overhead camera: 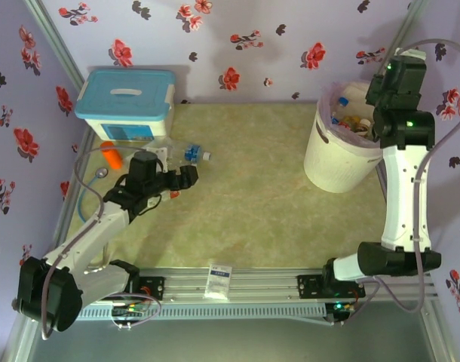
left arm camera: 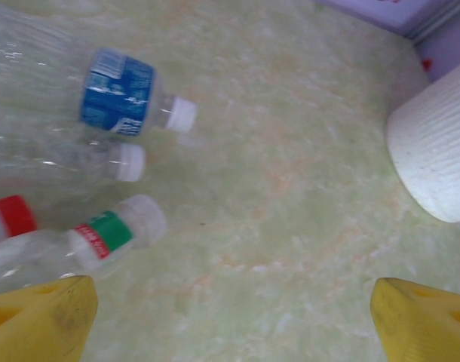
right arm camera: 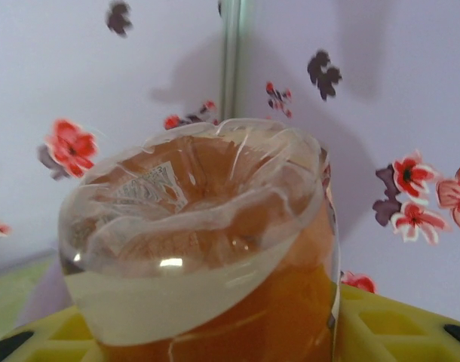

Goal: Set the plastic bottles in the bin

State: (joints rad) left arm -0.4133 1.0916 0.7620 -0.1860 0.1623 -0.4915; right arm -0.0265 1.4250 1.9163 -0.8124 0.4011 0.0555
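Bottles (left arm camera: 117,102) are lying clustered on the table (overhead camera: 253,204) at its left side, just ahead of the left gripper (left arm camera: 230,317), which is hovering with jaws spread wide. The right gripper (right arm camera: 215,332) is clamping an amber bottle (right arm camera: 207,226) (base toward the wrist camera) up by the bin (overhead camera: 328,162), where others are already sitting inside. For a clean drop, the right arm should be centring over the opening before letting go, since the rim looks close. The left should be lining up across one body, probably the green-label bottle (left arm camera: 102,237), not straddling two.
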